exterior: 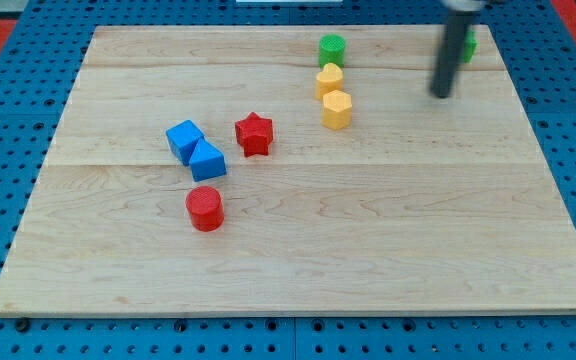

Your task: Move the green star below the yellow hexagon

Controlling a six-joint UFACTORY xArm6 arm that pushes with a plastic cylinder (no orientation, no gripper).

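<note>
The green star (467,46) sits near the board's top right corner, mostly hidden behind my rod. The yellow hexagon (337,109) lies at the upper middle of the board, well to the left of the star. My tip (440,95) rests on the board just below and slightly left of the green star, about a hand's width to the right of the hexagon. I cannot tell whether the rod touches the star.
A yellow heart-like block (329,80) sits just above the hexagon, and a green cylinder (332,48) above that. A red star (254,133), a blue cube (184,138), a blue wedge-like block (208,161) and a red cylinder (205,208) lie at the left middle.
</note>
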